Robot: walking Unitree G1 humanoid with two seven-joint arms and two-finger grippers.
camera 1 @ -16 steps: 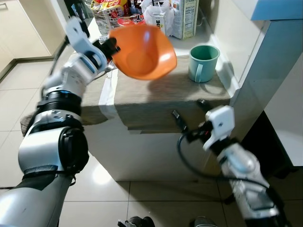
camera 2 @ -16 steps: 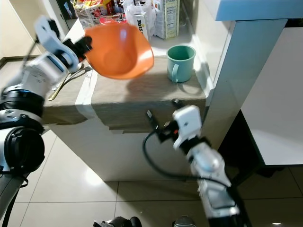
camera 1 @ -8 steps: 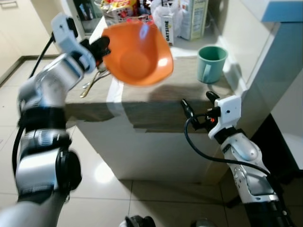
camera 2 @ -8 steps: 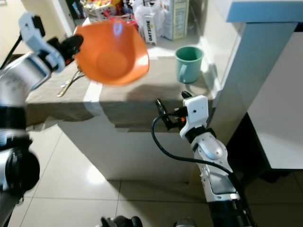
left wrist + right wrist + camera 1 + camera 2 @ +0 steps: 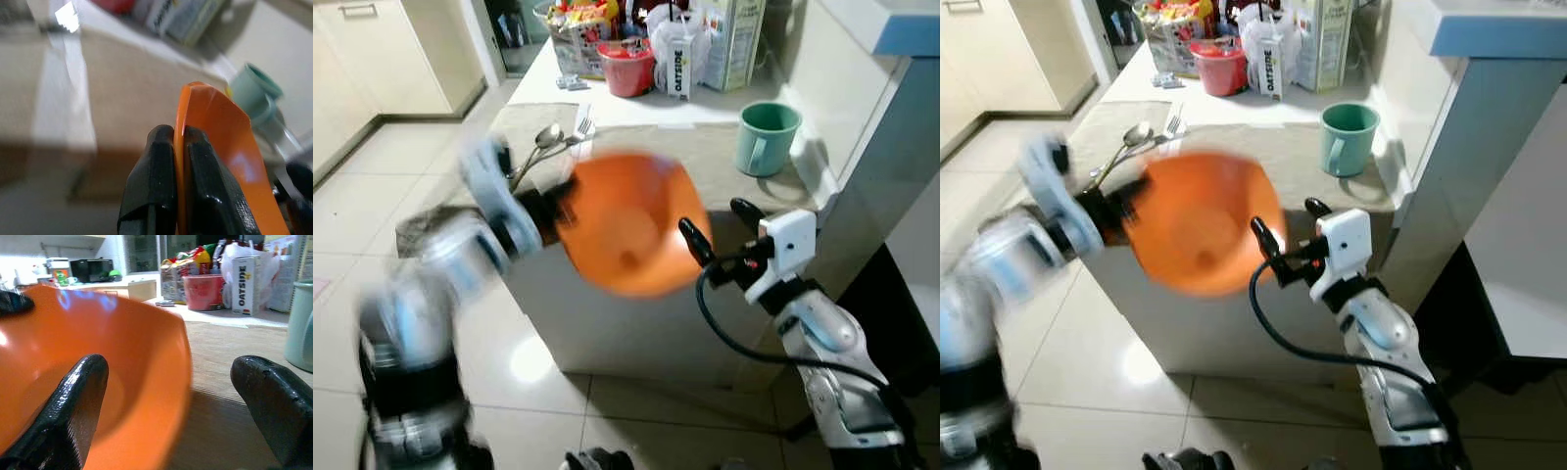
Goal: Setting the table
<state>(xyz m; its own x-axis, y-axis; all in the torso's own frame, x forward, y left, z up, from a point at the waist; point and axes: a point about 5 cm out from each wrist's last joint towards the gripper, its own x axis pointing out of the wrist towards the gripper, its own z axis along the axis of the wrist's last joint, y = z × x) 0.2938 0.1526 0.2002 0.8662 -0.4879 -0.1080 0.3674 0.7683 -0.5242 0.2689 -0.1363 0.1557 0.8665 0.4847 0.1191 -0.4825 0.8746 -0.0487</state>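
An orange bowl [image 5: 626,227] hangs tilted over the front edge of the counter, its hollow facing me. My left gripper [image 5: 551,203] is shut on its rim, and the left wrist view shows both fingers [image 5: 155,171] pinching the orange edge [image 5: 215,147]. That arm is blurred by motion. My right gripper [image 5: 717,223] is open beside the bowl, its fingers [image 5: 77,404] spread wide with the bowl's edge [image 5: 122,362] between them; I cannot tell if they touch it. A green mug [image 5: 766,137] stands on the beige cloth [image 5: 715,157]. A spoon and fork [image 5: 546,139] lie at the cloth's far left.
A red tub [image 5: 628,70], an oats carton [image 5: 679,61], a tall box and snack bags crowd the back of the counter. A white pillar with a blue top [image 5: 891,108] stands right of the counter. Tiled floor [image 5: 391,166] lies to the left.
The left arm has swung the bowl down from above the counter to its front edge, next to the right gripper. The camera has shifted, bringing more of the counter's back into view.
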